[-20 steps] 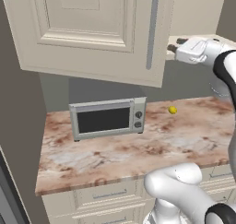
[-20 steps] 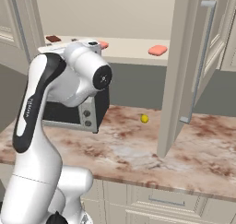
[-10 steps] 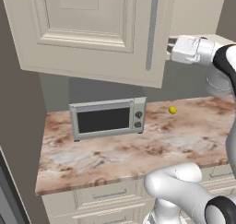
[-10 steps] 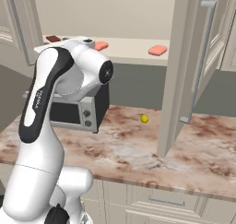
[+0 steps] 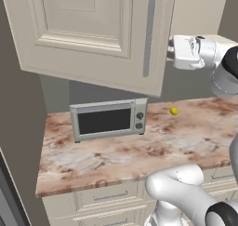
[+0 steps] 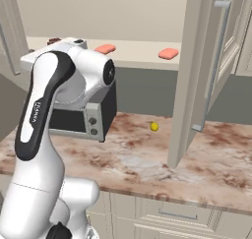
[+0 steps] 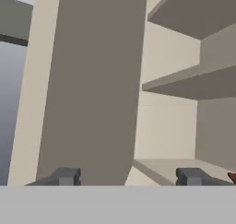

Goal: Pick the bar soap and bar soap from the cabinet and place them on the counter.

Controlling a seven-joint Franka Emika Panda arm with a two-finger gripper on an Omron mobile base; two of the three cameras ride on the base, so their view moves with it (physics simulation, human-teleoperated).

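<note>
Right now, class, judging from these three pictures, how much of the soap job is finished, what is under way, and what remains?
Done: the cabinet doors stand open. Under way: the gripper is at the cabinet's mouth, jaws apart with nothing between them. Left: both bar soaps, one and the other, lie on the shelf, and neither is on the counter, where the microwave and a small yellow ball sit.

I count two salmon-pink rounded bar soaps, one [image 6: 105, 48] and the other [image 6: 168, 53], both on the beige shelf [image 6: 138, 53] of the one cream wall cabinet [image 6: 206, 61]. One dark brown flat slab [image 6: 53, 40] lies on that shelf too. On the single marbled reddish-brown stone worktop [image 5: 121, 155] I count one silver microwave [image 5: 109, 119] and one small yellow ball [image 5: 174, 111].
</note>
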